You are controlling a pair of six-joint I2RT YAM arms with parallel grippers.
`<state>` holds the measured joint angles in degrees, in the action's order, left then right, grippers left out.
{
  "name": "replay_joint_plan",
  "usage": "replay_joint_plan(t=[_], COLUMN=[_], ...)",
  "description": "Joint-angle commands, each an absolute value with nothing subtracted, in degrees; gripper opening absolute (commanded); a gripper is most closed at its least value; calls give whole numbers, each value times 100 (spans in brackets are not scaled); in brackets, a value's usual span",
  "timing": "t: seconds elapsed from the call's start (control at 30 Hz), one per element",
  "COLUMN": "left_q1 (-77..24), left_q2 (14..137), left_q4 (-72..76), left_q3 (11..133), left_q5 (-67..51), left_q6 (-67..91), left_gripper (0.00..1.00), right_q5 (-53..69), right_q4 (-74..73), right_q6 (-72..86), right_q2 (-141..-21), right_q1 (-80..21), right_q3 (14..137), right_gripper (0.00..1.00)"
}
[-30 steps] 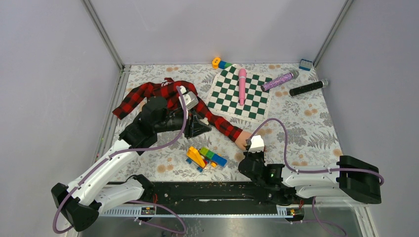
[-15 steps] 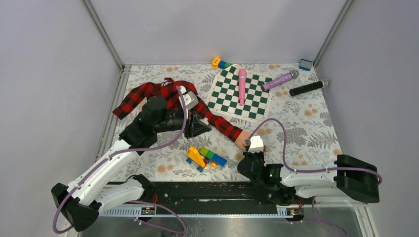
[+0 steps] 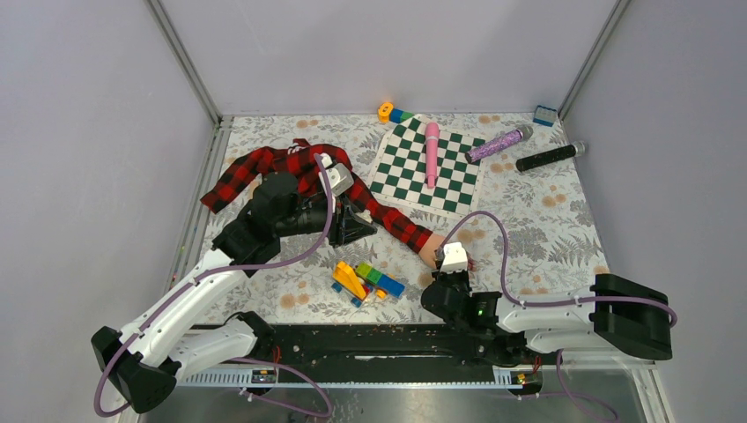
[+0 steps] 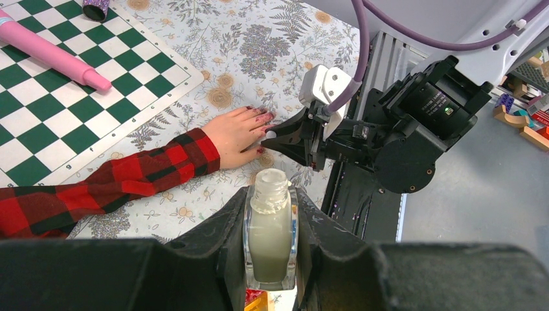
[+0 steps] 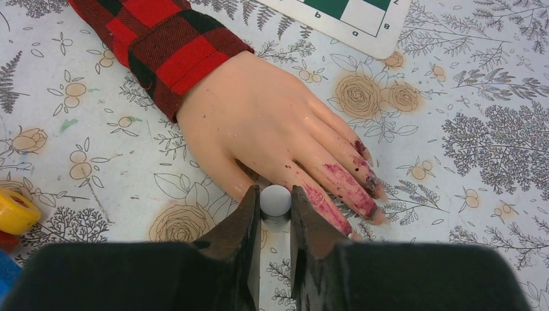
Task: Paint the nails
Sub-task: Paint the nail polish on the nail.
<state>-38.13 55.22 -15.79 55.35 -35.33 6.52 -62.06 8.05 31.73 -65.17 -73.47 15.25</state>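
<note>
LIGHT: bright, even light is falling from overhead | SHADOWS: soft ones are hugging the mannequin hand (image 5: 272,129) | FOCUS: left gripper (image 4: 270,214) and right gripper (image 5: 275,202) are blurring darkly along the wrist views' lower edges

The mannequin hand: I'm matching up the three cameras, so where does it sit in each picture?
Top external: the mannequin hand is lower centre-right, small, at the sleeve's near end.
Left wrist: the hand is at centre, fingers pointing right.
Right wrist: the hand fills the centre, fingers pointing lower right.
Shared landmark: the red-black plaid sleeve, whose cuff meets the hand's wrist.
</note>
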Motion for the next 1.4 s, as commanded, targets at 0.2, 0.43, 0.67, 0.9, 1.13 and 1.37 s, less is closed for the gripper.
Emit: replay_joint_plan(t=[0.2, 0.43, 0.67, 0.9, 1.13, 1.37], left_q1=[-3828, -3827, -3826, -3822, -3829, -3825], left_q2=[5520, 5520, 5503, 5488, 5473, 5484], left_q4=[-1248, -1248, -1233, -1237, -1239, -1230], left_q3=[5625, 5625, 5623, 5625, 5625, 5627], left_q5=[-3510, -3523, -3519, -3534, -3538, -3536], left_q6=[668, 676, 677, 677, 676, 676], left_gripper=[0, 0, 0, 0, 0, 0], right_q5=[-6585, -6601, -6564, -6607, -6660, -6672], right_q4=[1007, 1107, 1142, 1063, 809, 553], right_q6=[3099, 2997, 2972, 3010, 3151, 3268], right_q2=[-6589, -6643, -6707, -6790, -6851, -6875], right_q1=[-7418, -7418, -7419, -7418, -7418, -7424], right_q3=[1740, 1748, 1765, 1839, 1943, 2017], right_gripper=[0, 0, 0, 0, 0, 0])
